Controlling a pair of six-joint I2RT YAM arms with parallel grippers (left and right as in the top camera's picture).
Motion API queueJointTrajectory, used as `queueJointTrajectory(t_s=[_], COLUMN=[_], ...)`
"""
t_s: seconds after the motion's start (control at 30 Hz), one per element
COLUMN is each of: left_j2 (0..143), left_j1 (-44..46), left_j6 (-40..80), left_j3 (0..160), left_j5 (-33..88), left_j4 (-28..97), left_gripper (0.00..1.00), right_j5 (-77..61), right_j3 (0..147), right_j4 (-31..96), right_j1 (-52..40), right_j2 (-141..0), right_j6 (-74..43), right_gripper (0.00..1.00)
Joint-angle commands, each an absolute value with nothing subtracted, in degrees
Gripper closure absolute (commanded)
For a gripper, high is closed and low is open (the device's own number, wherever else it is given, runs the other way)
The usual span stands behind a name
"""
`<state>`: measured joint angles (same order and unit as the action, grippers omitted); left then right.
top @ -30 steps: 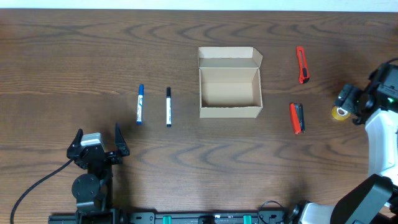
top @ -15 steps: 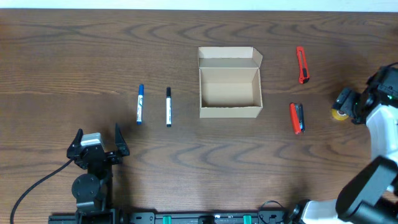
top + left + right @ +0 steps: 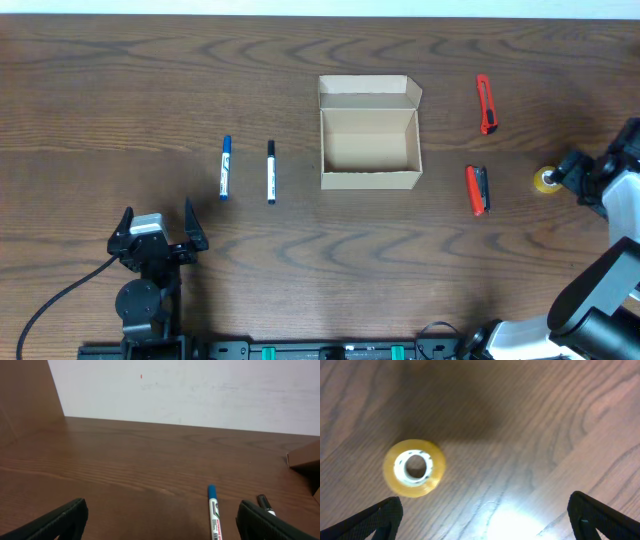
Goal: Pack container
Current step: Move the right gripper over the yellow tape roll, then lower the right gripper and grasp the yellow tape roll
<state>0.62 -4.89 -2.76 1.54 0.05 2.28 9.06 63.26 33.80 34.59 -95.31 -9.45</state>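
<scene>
The tan cardboard container (image 3: pixel 368 135) stands open at the table's middle, its flap lid folded back. A blue marker (image 3: pixel 225 167) and a black marker (image 3: pixel 270 171) lie to its left; the left wrist view shows the blue marker (image 3: pixel 215 515) and the black marker's tip (image 3: pixel 265 504). A red cutter and a red stapler lie to its right, the cutter far (image 3: pixel 486 104) and the stapler near (image 3: pixel 478 189). A yellow tape roll (image 3: pixel 545 180) lies further right, also in the right wrist view (image 3: pixel 414 467). My left gripper (image 3: pixel 157 228) is open and empty at the front left. My right gripper (image 3: pixel 485 520) is open above the table just right of the roll.
The dark wooden table (image 3: pixel 120 90) ends at a white wall at the back (image 3: pixel 200 390). My right arm (image 3: pixel 612 250) runs along the right edge.
My right gripper has moved lower and a little toward the front, beside the yellow tape roll. The left arm has not moved.
</scene>
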Motion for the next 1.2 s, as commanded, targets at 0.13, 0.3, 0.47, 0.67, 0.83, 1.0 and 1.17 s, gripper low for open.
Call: queueJointTrajectory(t_s=[0.13, 0.3, 0.47, 0.67, 0.83, 1.0, 1.17], left_j2=[0.3, 0.3, 0.3, 0.3, 0.3, 0.3, 0.3], left_j1=[-5.2, -5.2, -5.2, -5.2, -5.2, -5.2, -5.2], left_j6=[-2.2, -2.2, -2.2, -2.2, -2.2, -2.2, -2.1], left_j3=[0.3, 0.3, 0.3, 0.3, 0.3, 0.3, 0.3], left_j5=[-0.2, -0.2, -0.2, -0.2, -0.2, -0.2, -0.2], left_j4=[4.4, 4.4, 4.4, 4.4, 4.4, 4.4, 4.4], left_gripper=[0.05, 0.05, 0.05, 0.05, 0.05, 0.05, 0.05], right_j5=[4.7, 1.0, -0.2, -0.4, 1.8, 2.0, 2.8], right_j3=[63.9, 63.9, 63.9, 64.1, 65.4, 67.9, 68.6], right_j4=[33.5, 32.6, 32.1, 32.1, 32.8, 34.1, 34.3], right_j1=[37.5, 37.5, 37.5, 37.4, 37.4, 37.4, 37.4], right_j2=[-97.1, -98.4, -99.5, -101.7, -103.0, -104.2, -105.6], right_j6=[-9.9, -9.0, -8.9, -9.4, -10.5, -10.7, -10.7], right_gripper=[0.01, 0.01, 0.01, 0.02, 0.02, 0.01, 0.01])
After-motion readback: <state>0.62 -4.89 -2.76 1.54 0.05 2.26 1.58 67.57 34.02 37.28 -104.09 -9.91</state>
